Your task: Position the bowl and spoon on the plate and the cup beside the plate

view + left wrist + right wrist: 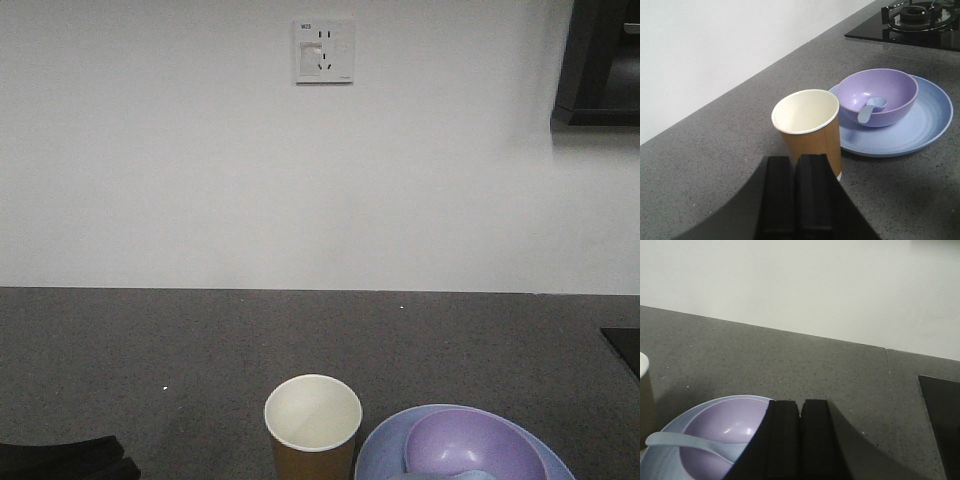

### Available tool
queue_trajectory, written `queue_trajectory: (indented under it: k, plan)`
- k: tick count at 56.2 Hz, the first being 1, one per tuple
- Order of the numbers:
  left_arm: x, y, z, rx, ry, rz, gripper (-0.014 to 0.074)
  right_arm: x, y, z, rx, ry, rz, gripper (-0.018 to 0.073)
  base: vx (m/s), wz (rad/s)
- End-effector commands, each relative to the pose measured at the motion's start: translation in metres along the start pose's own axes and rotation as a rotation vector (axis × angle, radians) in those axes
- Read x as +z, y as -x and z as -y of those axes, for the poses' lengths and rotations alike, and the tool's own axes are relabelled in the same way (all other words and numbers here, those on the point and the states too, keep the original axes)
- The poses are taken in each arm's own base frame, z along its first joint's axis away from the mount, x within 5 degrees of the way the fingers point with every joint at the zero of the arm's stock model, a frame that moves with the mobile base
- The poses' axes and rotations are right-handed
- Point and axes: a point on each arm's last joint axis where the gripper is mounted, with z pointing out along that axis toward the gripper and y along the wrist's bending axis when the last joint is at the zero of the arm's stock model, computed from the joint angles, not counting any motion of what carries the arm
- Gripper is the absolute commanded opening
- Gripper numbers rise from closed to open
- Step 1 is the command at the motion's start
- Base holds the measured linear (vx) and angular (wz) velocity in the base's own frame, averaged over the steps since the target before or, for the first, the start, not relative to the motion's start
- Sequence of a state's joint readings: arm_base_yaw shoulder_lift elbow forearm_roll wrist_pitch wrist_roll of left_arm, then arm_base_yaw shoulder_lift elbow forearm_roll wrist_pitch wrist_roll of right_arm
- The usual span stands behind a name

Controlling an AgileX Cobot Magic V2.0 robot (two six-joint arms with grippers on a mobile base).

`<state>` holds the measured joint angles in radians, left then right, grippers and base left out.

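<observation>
The lavender bowl (879, 95) sits on the pale blue plate (925, 125), and the pale blue spoon (871, 109) lies inside the bowl. The brown paper cup (809, 127) stands upright on the counter just left of the plate. My left gripper (796, 160) is shut and empty, held high off to the left of the cup. My right gripper (800, 404) is shut too, held back from the plate, with the bowl (725, 440) and spoon (685, 442) ahead and to its left. The front view shows the cup (312, 425), plate (385, 450) and bowl (470, 445) at its bottom edge.
A black gas hob (912, 22) lies on the counter beyond the plate, to the right. The grey counter meets a white wall at the back, with a wall socket (323, 51) above. A dark cabinet corner (600, 60) hangs top right.
</observation>
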<state>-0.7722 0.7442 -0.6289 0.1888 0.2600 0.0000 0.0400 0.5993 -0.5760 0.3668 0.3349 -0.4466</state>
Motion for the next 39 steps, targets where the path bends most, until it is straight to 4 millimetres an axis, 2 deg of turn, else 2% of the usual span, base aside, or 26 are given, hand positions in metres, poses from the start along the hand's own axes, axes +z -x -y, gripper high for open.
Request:
queue_trajectory:
  k: [1, 16, 25, 30, 34, 39]
  plan:
    - [-0.005, 0.017, -0.002, -0.010, 0.008, 0.115, 0.0003, -0.003, 0.016, 0.003, 0.000, -0.034, 0.102, -0.0006, 0.00, 0.00]
    - [-0.004, 0.017, -0.002, -0.010, 0.007, 0.117, 0.0003, -0.003, 0.016, 0.003, 0.000, -0.034, 0.102, -0.0006, 0.00, 0.00]
    - [-0.002, 0.005, -0.005, 0.034, 0.047, 0.174, 0.0003, -0.003, 0.016, 0.003, 0.000, -0.034, 0.102, -0.0006, 0.00, 0.00]
    - [-0.008, -0.017, -0.015, -0.058, 0.140, 0.224, 0.0003, -0.003, 0.016, 0.003, 0.000, -0.034, 0.102, -0.0006, 0.00, 0.00]
    - [-0.017, -0.044, -0.023, -0.128, 0.246, 0.252, 0.0003, -0.003, 0.016, 0.003, 0.000, -0.034, 0.102, -0.0006, 0.00, 0.00]
    - [-0.029, -0.079, -0.023, -0.159, 0.339, 0.254, 0.0003, -0.003, 0.016, 0.003, 0.000, -0.034, 0.102, -0.0006, 0.00, 0.00]
